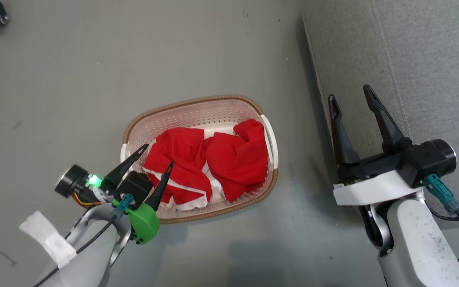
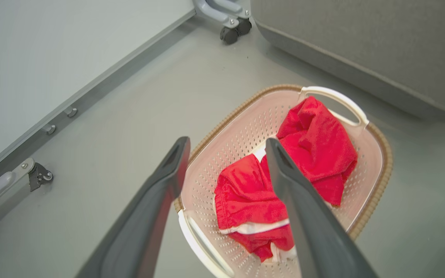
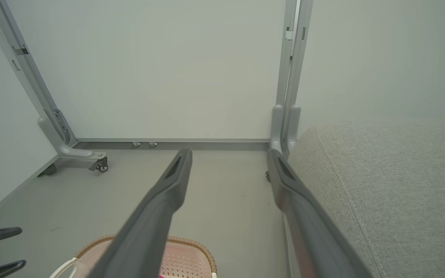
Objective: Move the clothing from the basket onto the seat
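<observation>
Left tool point(image 1: 159, 154), right tool point(image 1: 349, 91), 2 garments point(image 1: 179, 159) point(image 1: 239, 159), 1 basket point(image 1: 197, 101), 1 seat point(image 1: 432, 59)

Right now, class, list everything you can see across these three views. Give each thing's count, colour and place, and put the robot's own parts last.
clothing: two pieces, bright red with white trim, side by side in the basket
basket: one, cream-white with a brown rim, on the floor left of the seat
seat: one, light grey, at the head view's right
floor: one, grey, under everything
wall panels: several, pale, behind the floor
panel frames: grey metal on castors, at the panels' feet
left gripper: one, dark fingers, open, over the basket's left end
right gripper: one, dark fingers, open, by the seat's edge
</observation>
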